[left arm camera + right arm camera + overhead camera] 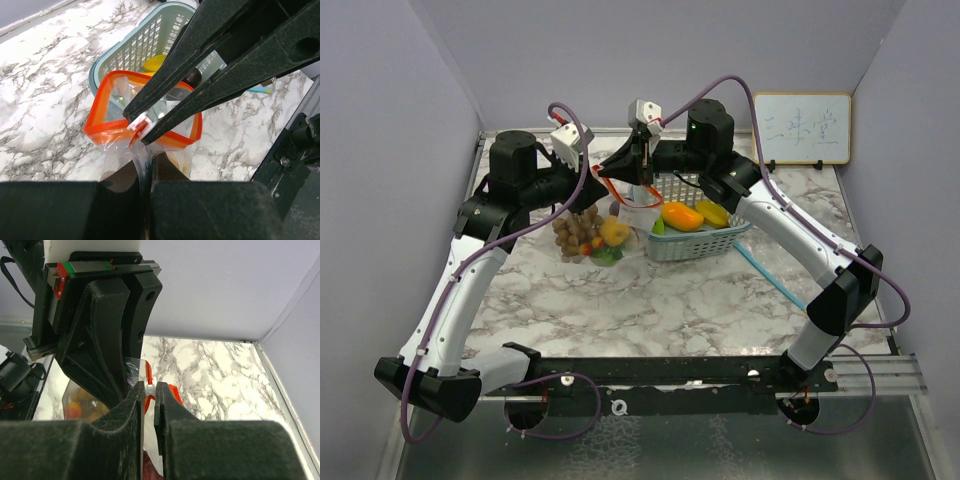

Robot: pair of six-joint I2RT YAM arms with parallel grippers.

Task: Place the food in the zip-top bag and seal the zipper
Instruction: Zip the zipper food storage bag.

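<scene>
Zip-top bag (112, 137) pinched by left gripper (146, 175); right gripper (149, 393) clamps its white slider (138, 121).

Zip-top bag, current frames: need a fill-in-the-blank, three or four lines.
The zipper of the bag is colored ____.
The right gripper pinches the zipper's white ____.
The bag's mouth stands ____, not sealed.
Yellow fruit lies in the teal ____ behind the bag.
Missing: orange; slider; open; basket.
</scene>
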